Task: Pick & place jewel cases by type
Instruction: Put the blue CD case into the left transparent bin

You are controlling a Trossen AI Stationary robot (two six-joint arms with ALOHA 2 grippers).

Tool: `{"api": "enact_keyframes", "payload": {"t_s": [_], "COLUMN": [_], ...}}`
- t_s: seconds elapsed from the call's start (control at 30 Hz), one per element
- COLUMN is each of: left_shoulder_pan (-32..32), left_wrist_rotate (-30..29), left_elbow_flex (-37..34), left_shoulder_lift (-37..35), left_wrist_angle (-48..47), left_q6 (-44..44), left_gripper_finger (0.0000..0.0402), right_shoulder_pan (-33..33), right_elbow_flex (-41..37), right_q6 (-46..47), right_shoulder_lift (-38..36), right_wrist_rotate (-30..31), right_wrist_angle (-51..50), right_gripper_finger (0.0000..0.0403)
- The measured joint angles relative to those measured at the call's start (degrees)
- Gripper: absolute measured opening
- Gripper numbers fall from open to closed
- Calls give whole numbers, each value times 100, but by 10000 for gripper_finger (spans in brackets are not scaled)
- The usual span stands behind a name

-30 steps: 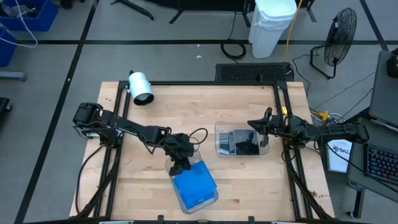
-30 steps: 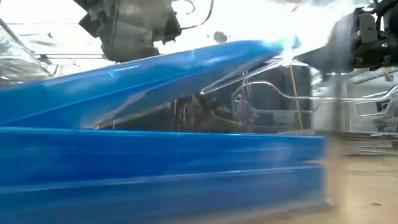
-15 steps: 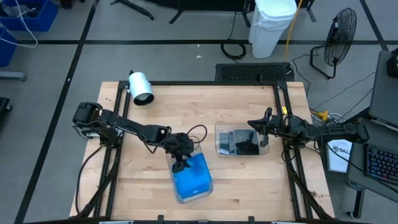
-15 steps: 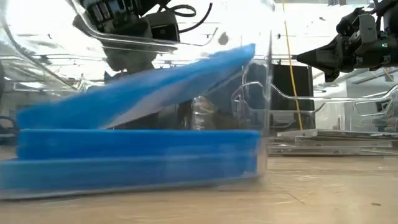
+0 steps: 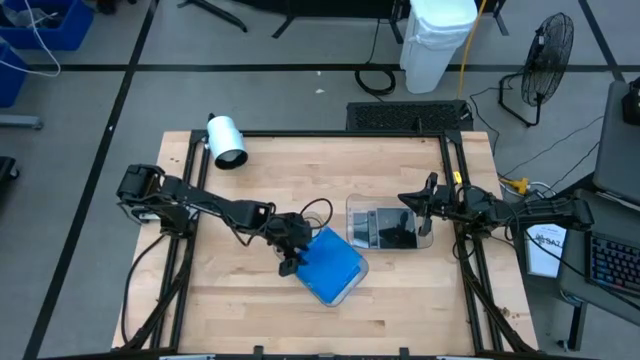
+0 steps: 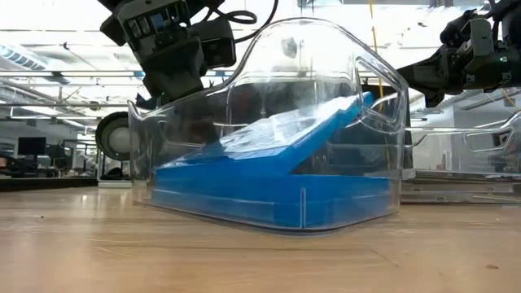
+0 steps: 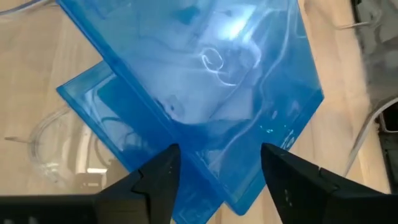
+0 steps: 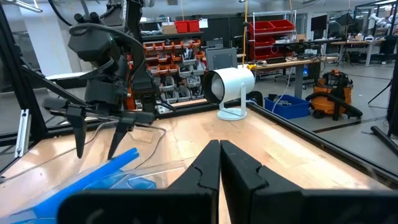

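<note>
My left gripper (image 5: pixel 289 265) hangs spread and empty just beside the clear rounded plastic tray (image 5: pixel 352 279), where bright blue square jewel cases (image 5: pixel 330 265) lie stacked, the top one tilted. Its jaws are closing again; next I should turn the tray further. My right gripper (image 8: pixel 220 163), pinched closed, waits by the other clear tray holding dark cases (image 5: pixel 388 227).

Clear trays: two, both on the table (image 5: pixel 250 190); one (image 6: pixel 269 73) holds blue jewel cases, the other (image 5: pixel 352 205) holds dark jewel cases; blue jewel cases: at least two, one tilted (image 6: pixel 285 134) over a flat layer (image 6: pixel 244 191), whose exact count cannot be told; dark jewel cases (image 5: pixel 397 230): two appear side by side, more cannot be told; robot arms: two, the left arm (image 5: pixel 215 208) and the right arm (image 5: pixel 500 212), reaching over the table; white cylindrical device (image 5: pixel 226 140): one, at the table's far left corner; floor fan (image 5: pixel 548 45): one, beyond the table; white bin (image 5: pixel 440 40): one, beyond the table.
</note>
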Motion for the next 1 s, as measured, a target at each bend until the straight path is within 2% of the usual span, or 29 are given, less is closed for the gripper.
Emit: {"api": "enact_keyframes", "payload": {"t_s": [0.1, 0.27, 0.37, 0.47, 0.7, 0.9, 1.0], "left_shoulder_pan": [4, -64, -122, -150, -135, -193, -293], "left_wrist_rotate": [190, 895, 934, 785, -326, -125, -242], "left_elbow_flex": [-11, -18, -18, -18, -18, -18, 0], "left_shoulder_lift": [10, 24, 22, 22, 20, -74, -121], "left_wrist_angle": [314, 1138, 1454, 1570, 1578, 2136, 2220], "left_q6": [25, 406, 521, 573, 312, 884, 1354], "left_gripper_finger": [213, 191, 177, 164, 139, 125, 114], "right_shoulder_pan": [0, -2, -2, 0, -2, -1, -2], "right_elbow_flex": [0, -2, -2, 0, -2, -2, -1], "right_q6": [0, 0, 0, 0, 0, -1, -1], "right_shoulder_lift": [0, 0, 0, 0, 0, 0, 0], "right_wrist_rotate": [0, 0, 0, 0, 0, 0, 0], "right_wrist_angle": [2, 1, 0, 2, 2, 1, 1], "right_gripper_finger": [4, 4, 4, 4, 4, 4, 4]}}
